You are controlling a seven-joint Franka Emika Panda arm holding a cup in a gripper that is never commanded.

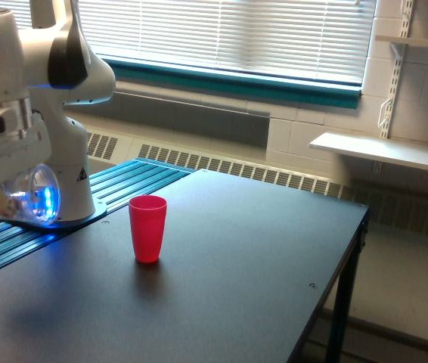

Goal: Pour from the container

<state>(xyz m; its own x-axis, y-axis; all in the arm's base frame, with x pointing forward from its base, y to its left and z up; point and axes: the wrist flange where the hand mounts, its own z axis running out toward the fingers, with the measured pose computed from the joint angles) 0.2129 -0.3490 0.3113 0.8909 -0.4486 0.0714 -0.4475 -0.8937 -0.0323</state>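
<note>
**A clear cup held on its side, off to the left of the red cup**

We have only one view, the exterior view, so we go through it from its left to its right.

At the far left edge we see the white robot arm [44,91]. Its big white hand, the gripper [2,170], hangs low at the edge of the picture. Under it we see the clear cup [25,198]. The clear cup is tipped over on its side, with its round open mouth facing the exterior view's right. Through its wall we see small brownish-pink bits lying inside, and a blue glow shines through it. The gripper is right on top of the clear cup and the cup hangs off the table, so the gripper is holding it. We cannot see the fingers themselves.

The clear cup is above the striped blue-green strip [134,178] that runs along the left side of the black table [259,265]. The arm's round foot stands there too.

A bit to the exterior view's right stands the red cup [147,228]. It is upright on the black table, mouth up. The clear cup is well apart from it and does not touch it.

Behind the table we see a window with white blinds [237,34]. At the far right a white shelf [384,151] sticks out from the wall.
</note>
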